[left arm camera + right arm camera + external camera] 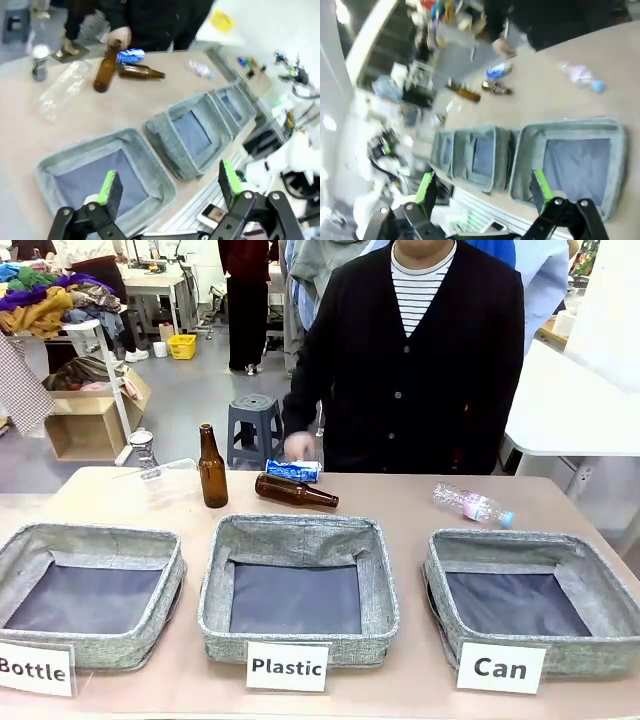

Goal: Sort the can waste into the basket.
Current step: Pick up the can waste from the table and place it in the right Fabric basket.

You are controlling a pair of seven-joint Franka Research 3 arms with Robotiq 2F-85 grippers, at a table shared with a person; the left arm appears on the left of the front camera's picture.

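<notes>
Blue can [294,471]: lies on its side at the far edge of the table [400,500], about the middle, just behind a lying brown bottle [293,491]. A person's hand [298,447] is at it; I cannot tell if it grips.
Dark can [143,448]: stands upright at the far left corner, near a clear bottle [165,472].
Basket [510,537]: near right, labelled "Can"; its dark bottom is bare.
Left gripper [169,181]: released, jaws wide apart with nothing between; it hovers above the near left side.
Right gripper [482,186]: released too, nothing between the green pads; it hangs above the basket's near side.
Handling: both cans are probably light with thin metal walls. The blue one is already dented, so it should give easily. The surfaces look smooth and may slip.
Where to hold: across the round body at mid-length, with a soft squeeze. The dark can is better taken from the side at mid-height.
Risk: the lying can may roll, and the slim one may tip over.
</notes>
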